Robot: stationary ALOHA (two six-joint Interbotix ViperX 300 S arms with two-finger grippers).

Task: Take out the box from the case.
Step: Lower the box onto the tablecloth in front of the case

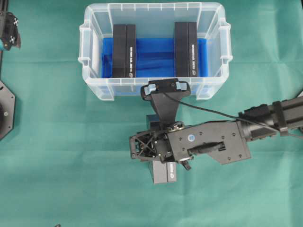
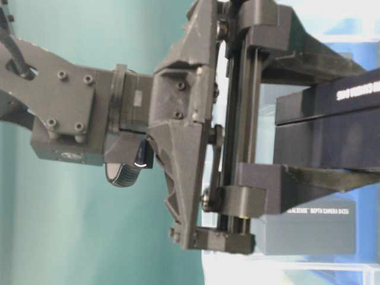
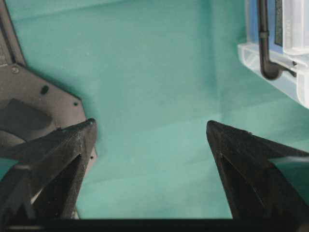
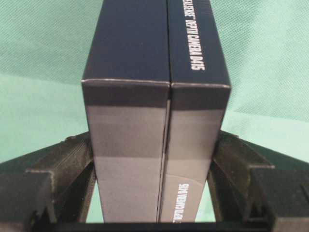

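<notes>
R end effector [image 4: 154,193] clamps box [image 4: 154,121].

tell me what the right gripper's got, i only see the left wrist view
Observer: The right gripper is clamped on one dark box.
Operator: out of the case yet
Observer: Yes, it is outside the case, over the cloth in front of it.
Operator: anything left inside
Observer: Two more boxes stand on the blue lining.
</notes>
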